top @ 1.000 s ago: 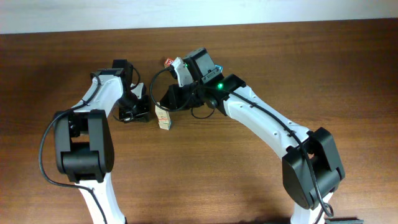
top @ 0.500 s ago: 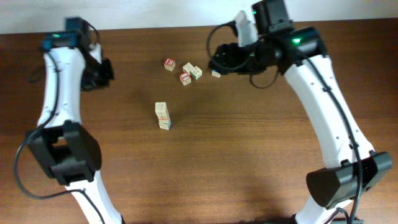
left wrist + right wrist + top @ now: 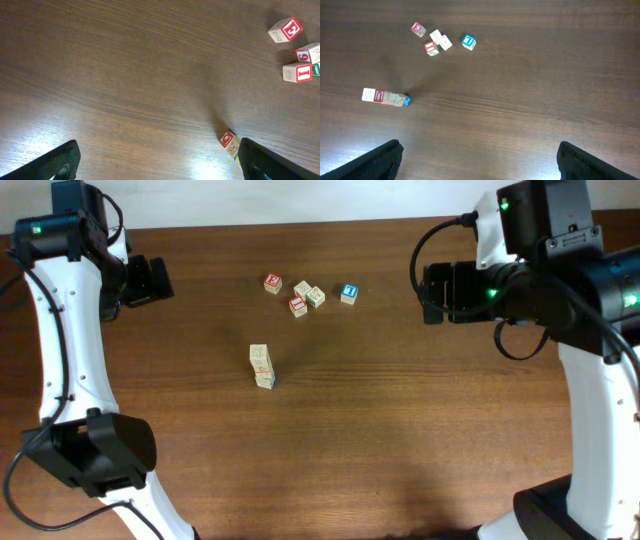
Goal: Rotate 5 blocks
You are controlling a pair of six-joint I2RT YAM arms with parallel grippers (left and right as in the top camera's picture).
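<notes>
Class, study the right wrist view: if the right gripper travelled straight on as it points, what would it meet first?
Probably bare table. The right gripper stands open with only wood between its fingers; the blocks lie well off to one side. Depth is unclear, so this is a judgement.

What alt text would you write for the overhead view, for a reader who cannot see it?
Five loose blocks lie close together on a wooden table, with a short column of blocks a little apart, nearer the arms' bases. The left gripper and right gripper hang far out to either side, both open and empty.
</notes>
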